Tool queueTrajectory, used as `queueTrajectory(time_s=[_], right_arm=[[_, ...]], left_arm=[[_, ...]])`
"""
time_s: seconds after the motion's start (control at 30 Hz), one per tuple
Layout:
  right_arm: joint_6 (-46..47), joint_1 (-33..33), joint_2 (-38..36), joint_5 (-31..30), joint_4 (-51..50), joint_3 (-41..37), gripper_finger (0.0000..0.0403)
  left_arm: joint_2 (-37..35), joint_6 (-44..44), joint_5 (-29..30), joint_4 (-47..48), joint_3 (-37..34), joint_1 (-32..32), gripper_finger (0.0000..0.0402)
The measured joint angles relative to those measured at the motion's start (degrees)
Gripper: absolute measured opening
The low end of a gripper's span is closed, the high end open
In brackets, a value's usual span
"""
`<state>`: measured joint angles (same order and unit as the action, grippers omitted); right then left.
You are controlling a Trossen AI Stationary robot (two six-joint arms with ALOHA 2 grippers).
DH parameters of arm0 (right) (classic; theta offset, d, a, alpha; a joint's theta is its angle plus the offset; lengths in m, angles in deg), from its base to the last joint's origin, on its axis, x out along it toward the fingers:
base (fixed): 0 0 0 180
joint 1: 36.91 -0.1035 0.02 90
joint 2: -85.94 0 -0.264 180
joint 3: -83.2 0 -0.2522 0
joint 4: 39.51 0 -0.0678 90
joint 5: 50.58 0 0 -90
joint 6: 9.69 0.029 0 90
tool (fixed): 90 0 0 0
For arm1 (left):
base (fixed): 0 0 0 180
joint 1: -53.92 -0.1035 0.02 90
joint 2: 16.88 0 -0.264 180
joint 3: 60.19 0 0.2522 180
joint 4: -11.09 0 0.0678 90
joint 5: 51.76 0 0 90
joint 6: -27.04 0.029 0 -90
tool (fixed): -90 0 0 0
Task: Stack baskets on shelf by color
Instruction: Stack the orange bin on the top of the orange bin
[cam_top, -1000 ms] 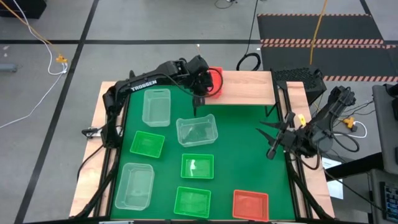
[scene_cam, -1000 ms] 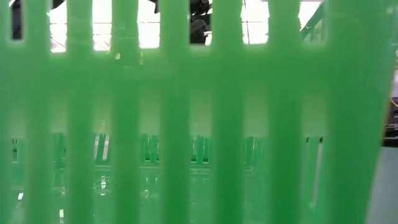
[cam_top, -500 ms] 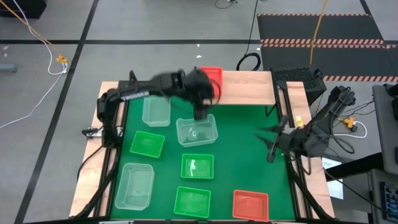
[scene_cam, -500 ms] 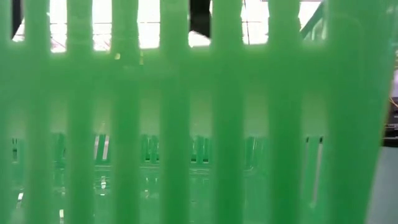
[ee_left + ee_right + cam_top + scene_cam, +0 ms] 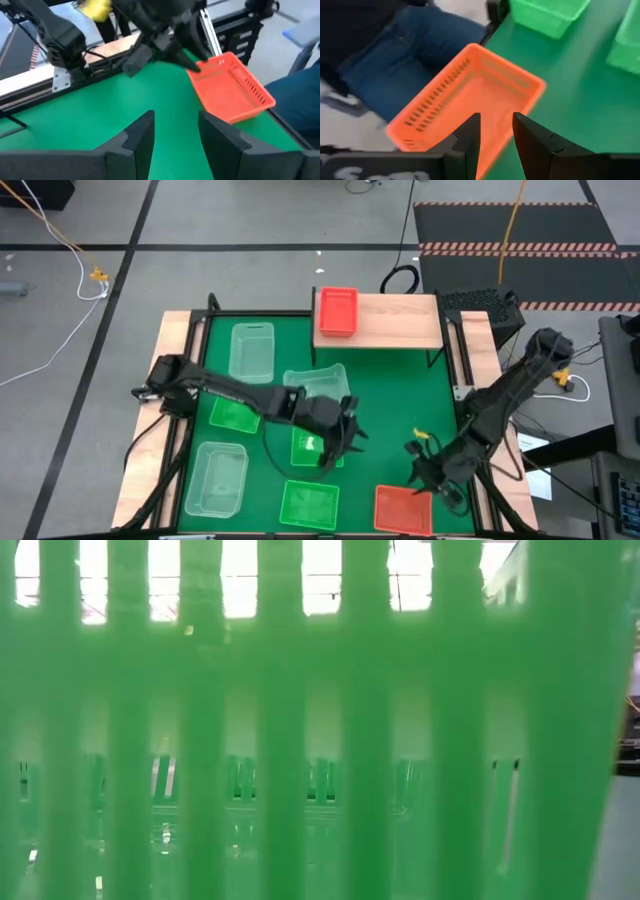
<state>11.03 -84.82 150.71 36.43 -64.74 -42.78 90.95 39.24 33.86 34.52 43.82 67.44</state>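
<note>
An orange basket (image 5: 337, 311) sits on the left end of the wooden shelf (image 5: 400, 322). A second orange basket (image 5: 402, 510) rests on the green mat near the table's near edge, right of centre. My right gripper (image 5: 425, 470) is open above this basket's far wall; in the right wrist view the wall shows between my right gripper's fingers. My left gripper (image 5: 345, 442) hovers open over the middle green basket (image 5: 312, 448) and holds nothing. The left wrist view shows my left gripper (image 5: 175, 135) facing the orange basket (image 5: 230, 90). My right gripper is still above the orange basket's far wall (image 5: 496, 146), slanting down from the far side, its fingers not yet down around it. Whether the fingers touch the wall I cannot tell. The basket stands flat on the mat.
Three clear baskets (image 5: 251, 350) (image 5: 318, 385) (image 5: 216, 478) and two more green ones (image 5: 236, 412) (image 5: 309, 505) stand on the mat. A green basket wall (image 5: 320, 740) fills the low view. A person in jeans (image 5: 420, 45) sits just past the near right corner.
My left gripper has left the orange basket on the shelf and swung toward the near edge, ending over the middle green basket. My right gripper has moved from the right side toward the near edge and down to the orange basket on the mat.
</note>
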Motion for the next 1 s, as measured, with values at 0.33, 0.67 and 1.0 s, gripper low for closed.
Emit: queueTrajectory(time_s=[0.33,0.67,1.0], right_arm=[[-13.1,-1.9,4.5,12.1,-20.9,8.5,0.0107],[-31.9,-5.8,8.1,8.8,-15.4,7.8,0.0107],[-32.0,-7.9,17.1,7.6,-16.1,7.7,0.0105]], left_arm=[[0.0,-0.8,12.4,-0.8,-0.1,3.4,0.0152],[0.0,-5.0,13.3,-0.2,-1.7,1.3,0.0152],[0.0,-7.8,13.5,1.2,-1.7,1.7,0.0152]])
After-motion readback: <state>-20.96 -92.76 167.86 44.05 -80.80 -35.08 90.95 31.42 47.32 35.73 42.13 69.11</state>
